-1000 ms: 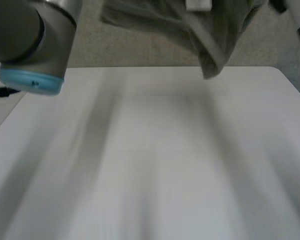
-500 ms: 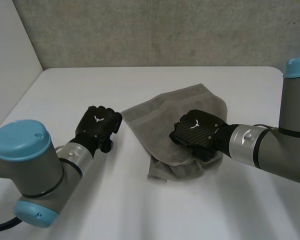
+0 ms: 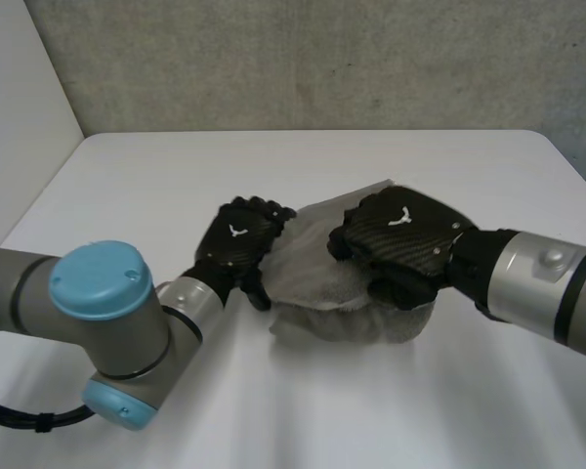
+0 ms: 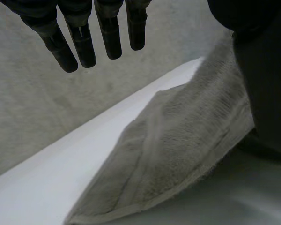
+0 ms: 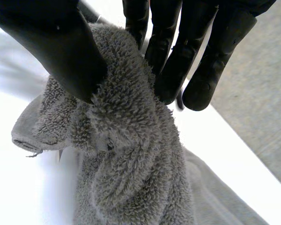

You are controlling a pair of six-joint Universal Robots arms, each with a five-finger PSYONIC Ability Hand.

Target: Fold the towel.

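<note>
A grey towel [image 3: 317,272] lies bunched in a heap at the middle of the white table [image 3: 127,176]. My right hand [image 3: 400,244] is over its right part. In the right wrist view the thumb [image 5: 56,44] and fingers [image 5: 178,65] pinch a thick fold of the towel [image 5: 126,154] and hold it up. My left hand [image 3: 239,239] is at the towel's left edge. Its fingers [image 4: 82,40] are straight and spread above the towel [image 4: 178,154], holding nothing. Its thumb shows dark beside them.
A grey textured wall [image 3: 303,59] runs behind the table's far edge. The table's left edge [image 3: 39,205] slants away beside my left arm [image 3: 107,313]. Bare tabletop lies in front of and behind the towel.
My left hand has moved right to the towel's edge and its fingers have straightened out. The right hand has gathered the flatter towel into a tighter heap.
</note>
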